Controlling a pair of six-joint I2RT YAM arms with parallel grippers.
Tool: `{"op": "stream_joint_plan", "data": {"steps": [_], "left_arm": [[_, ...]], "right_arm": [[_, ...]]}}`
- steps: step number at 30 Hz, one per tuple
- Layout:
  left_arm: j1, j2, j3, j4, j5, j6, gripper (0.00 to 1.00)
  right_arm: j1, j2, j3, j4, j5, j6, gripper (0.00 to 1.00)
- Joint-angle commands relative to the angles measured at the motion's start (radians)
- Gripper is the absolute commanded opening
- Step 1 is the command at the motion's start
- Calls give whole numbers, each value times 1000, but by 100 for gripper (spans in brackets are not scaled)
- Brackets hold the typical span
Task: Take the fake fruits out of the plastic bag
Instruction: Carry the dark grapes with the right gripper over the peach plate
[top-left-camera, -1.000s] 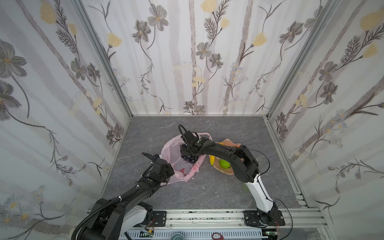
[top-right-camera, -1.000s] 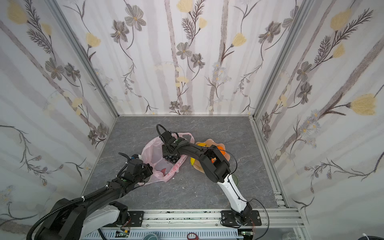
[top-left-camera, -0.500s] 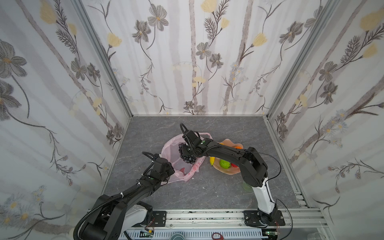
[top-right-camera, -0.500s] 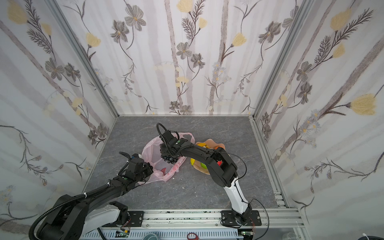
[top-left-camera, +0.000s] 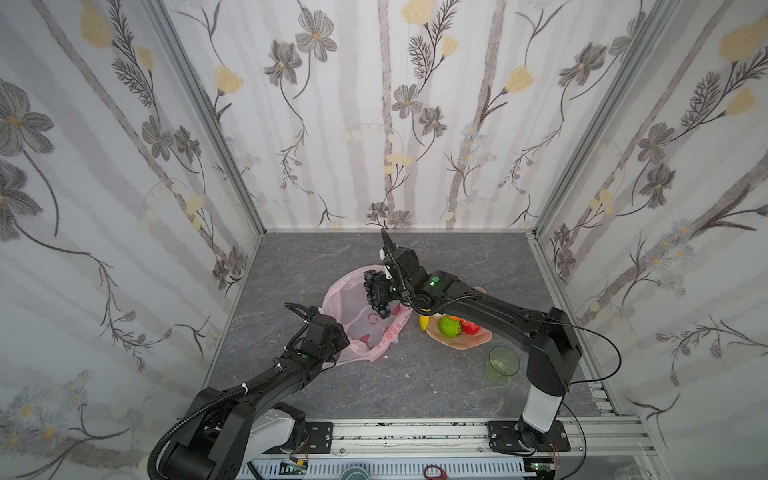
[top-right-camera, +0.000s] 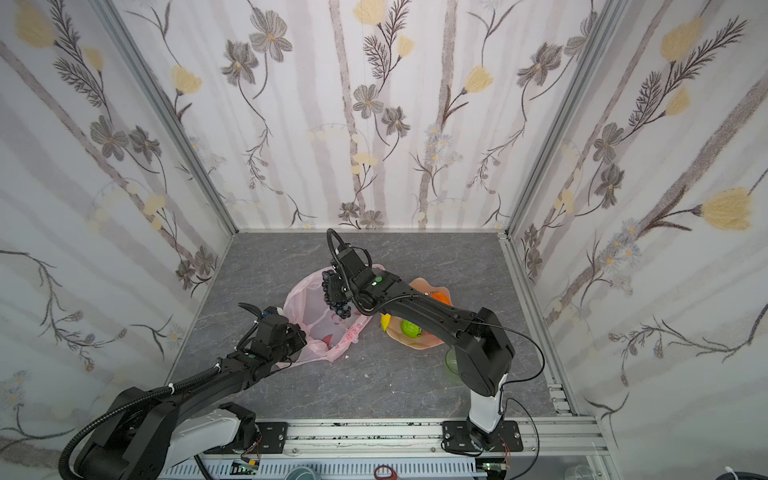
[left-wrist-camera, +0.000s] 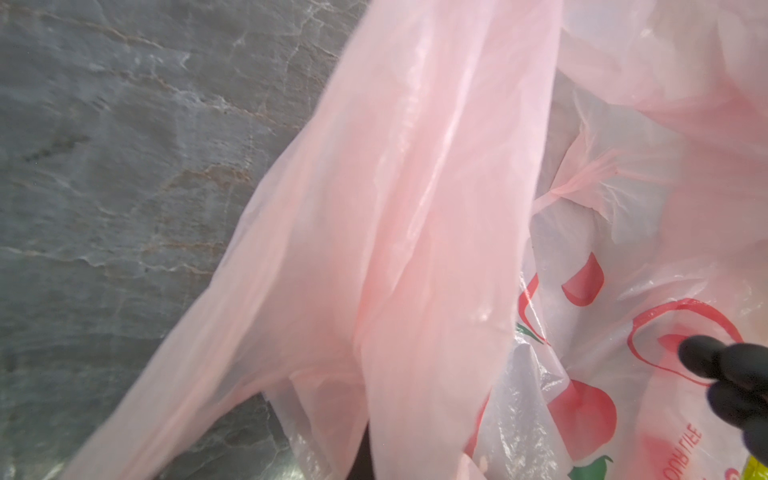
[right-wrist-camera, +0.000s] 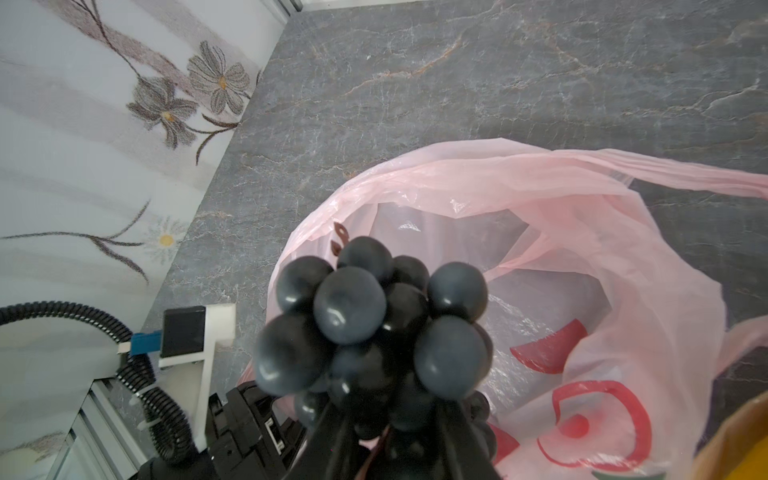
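Moved: the right gripper (top-left-camera: 377, 293) has risen, and the grape bunch (right-wrist-camera: 365, 324) that sat low in the bag a second ago now hangs above its mouth; the left gripper has kept its place.
Right gripper: pinching the grape bunch from both sides, with the dark balls bulging out ahead of its fingers.
Left gripper (top-left-camera: 338, 343): pressed together on the near edge of the plastic bag (top-left-camera: 347, 303), whose film runs taut away from it.
Step in hand: carrying the grapes clear of the bag. To my judgement, lift until the lowest grapes hang free of the rim, then swing back along the right arm towards the plate. The left pinch should hold firm so the thin film does not trail after the bunch.
Plastic bag: directly beneath the right gripper, mouth gaping upward. Its inside looks nearly bare; red patches show low down, and I cannot tell print from fruit.
Plate (top-left-camera: 453, 341): behind the right gripper, under its forearm. It carries the green bumpy fruit (top-left-camera: 451, 326), a red fruit (top-left-camera: 470, 327) and an orange (top-left-camera: 456, 318) largely hidden by the arm, with the banana (top-left-camera: 424, 322) at the edge nearest the bag.
Cup (top-left-camera: 503, 363): beyond the plate from the right gripper, upright, nothing seen inside.
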Motion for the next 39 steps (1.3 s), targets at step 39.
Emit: {"op": "stream_joint_plan", "data": {"steps": [39], "left_arm": [[0,-52,14,-51,-13,19,6]], "right_arm": [[-245,-891,-838,103,195,284,27]]}}
